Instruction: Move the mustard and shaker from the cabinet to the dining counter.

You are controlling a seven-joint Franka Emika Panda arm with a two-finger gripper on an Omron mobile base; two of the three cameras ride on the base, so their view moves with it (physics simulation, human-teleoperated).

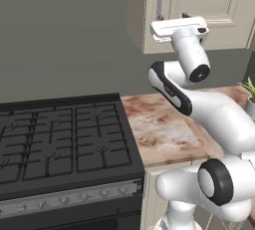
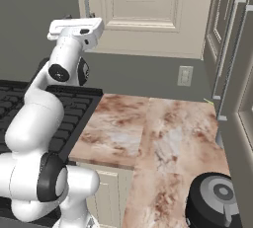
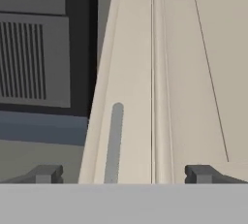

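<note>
In the left base view, the cabinet [image 1: 209, 5] filled the upper right of the frame, its panelled doors shut, with the long metal handle [image 1: 160, 1] standing upright near its left edge. The white arm rose from the lower right, its hand lifted just below and right of that handle. A black stove [image 1: 60, 139] occupied the lower left, beside a marbled counter [image 1: 159, 129] at centre. A green plant [image 1: 249, 92] showed at the right edge.

In the right base view, the cabinet sat at top centre, the handle at upper left above the hand. A wall socket [image 2: 185, 76] lay below the cabinet, and a dark round appliance [image 2: 215, 200] sat lower right.

In the hand view, the gripper [image 3: 124, 173] stood wide apart, holding nothing, its fingertips [image 3: 46, 173] flanking the handle against the closed door. The mustard and shaker could not be made out.
</note>
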